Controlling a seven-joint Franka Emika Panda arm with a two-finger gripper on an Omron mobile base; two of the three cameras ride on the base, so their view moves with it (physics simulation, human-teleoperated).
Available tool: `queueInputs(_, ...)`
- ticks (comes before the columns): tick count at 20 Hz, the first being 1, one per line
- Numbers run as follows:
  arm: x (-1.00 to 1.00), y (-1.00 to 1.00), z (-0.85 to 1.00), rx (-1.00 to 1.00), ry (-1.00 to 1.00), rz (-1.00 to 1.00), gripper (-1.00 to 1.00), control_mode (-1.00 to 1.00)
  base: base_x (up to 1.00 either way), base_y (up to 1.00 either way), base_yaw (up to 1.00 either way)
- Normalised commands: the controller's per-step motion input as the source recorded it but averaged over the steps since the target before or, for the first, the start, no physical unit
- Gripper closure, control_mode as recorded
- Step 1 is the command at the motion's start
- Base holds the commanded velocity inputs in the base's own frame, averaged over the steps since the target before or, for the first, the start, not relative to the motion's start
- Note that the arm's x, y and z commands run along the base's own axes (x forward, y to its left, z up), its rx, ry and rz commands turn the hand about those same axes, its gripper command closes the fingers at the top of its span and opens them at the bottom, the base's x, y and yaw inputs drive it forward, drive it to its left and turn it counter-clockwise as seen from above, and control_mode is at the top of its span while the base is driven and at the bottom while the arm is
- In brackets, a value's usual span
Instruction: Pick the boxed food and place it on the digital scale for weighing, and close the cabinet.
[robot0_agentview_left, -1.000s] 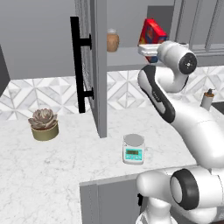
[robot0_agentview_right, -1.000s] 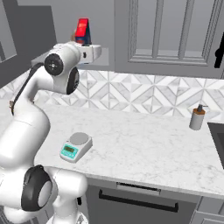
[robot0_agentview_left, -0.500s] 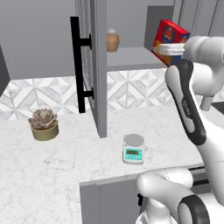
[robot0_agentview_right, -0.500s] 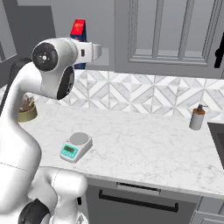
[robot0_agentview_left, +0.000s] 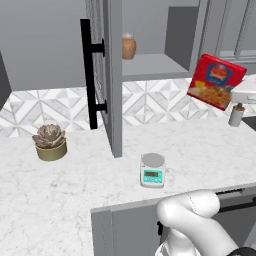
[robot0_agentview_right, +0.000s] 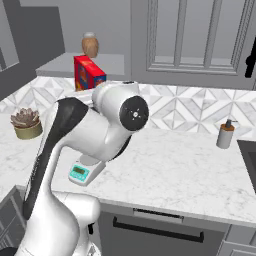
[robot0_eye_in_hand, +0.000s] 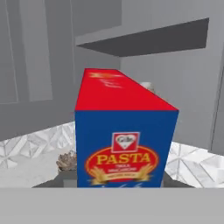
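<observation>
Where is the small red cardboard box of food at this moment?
In the left base view the small red cardboard box hangs tilted in the air at the right, outside the open grey wall cabinet, above the marble counter and right of the small white-grey digital scale.

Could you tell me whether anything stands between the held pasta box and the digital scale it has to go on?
Nothing visible does. The pasta box hangs tilted in the air, up and right of the digital scale, whose round plate is bare.

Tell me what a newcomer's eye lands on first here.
The red boxed food, held tilted in the air right of the open shelf, well above the counter; in the hand view its blue "PASTA" face looms close. Next, the cabinet door standing open with its long black handle, and the small digital scale near the counter's front edge.
</observation>
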Motion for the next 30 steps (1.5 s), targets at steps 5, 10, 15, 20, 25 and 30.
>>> queueInputs(5,-0.26,0.00,-0.83,-0.02,0.03,0.50,1.00,-1.00,0.00,0.00,0.00)
queueInputs(10,0.06,0.15,-0.80,-0.08,0.03,0.37,1.00,-1.00,0.00,0.00,0.00)
queueInputs(15,0.39,0.29,-0.58,-0.07,0.12,0.16,1.00,-1.00,0.00,0.00,0.00)
queueInputs(20,0.57,0.20,-0.44,-0.03,0.13,0.01,1.00,-1.00,0.00,0.00,0.00)
queueInputs(25,0.29,0.25,-0.47,-0.03,0.07,0.00,1.00,-1.00,0.00,0.00,0.00)
queueInputs(30,0.01,0.36,-0.37,-0.01,-0.01,0.00,1.00,-1.00,0.00,0.00,0.00)
